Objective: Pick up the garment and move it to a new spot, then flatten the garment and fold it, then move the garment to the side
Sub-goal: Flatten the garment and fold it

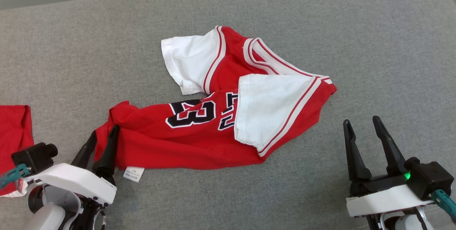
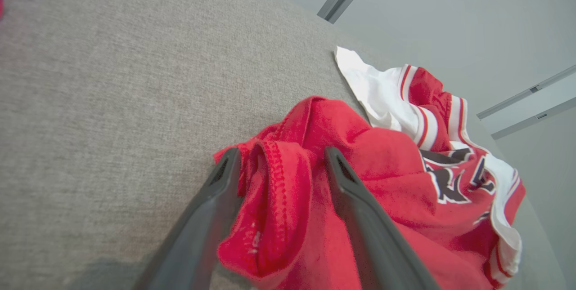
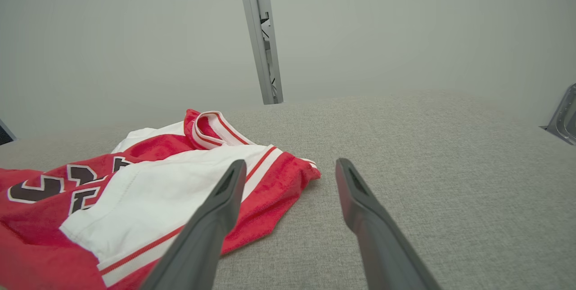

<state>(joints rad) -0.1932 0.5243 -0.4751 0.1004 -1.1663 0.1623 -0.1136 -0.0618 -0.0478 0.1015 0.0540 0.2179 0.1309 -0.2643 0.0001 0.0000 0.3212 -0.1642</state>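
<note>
Here our left gripper has its two fingers spread apart, and the bunched red hem corner of the garment sits between them. Our right gripper is also spread wide, above the bare grey cushion near the garment's right side. The garment lies crumpled near the middle of the cushion, and another red cloth lies at the left edge.

Red cloth at eight o'clock, cut by the edge; label print too small to read; jersey number partly covered.
</note>
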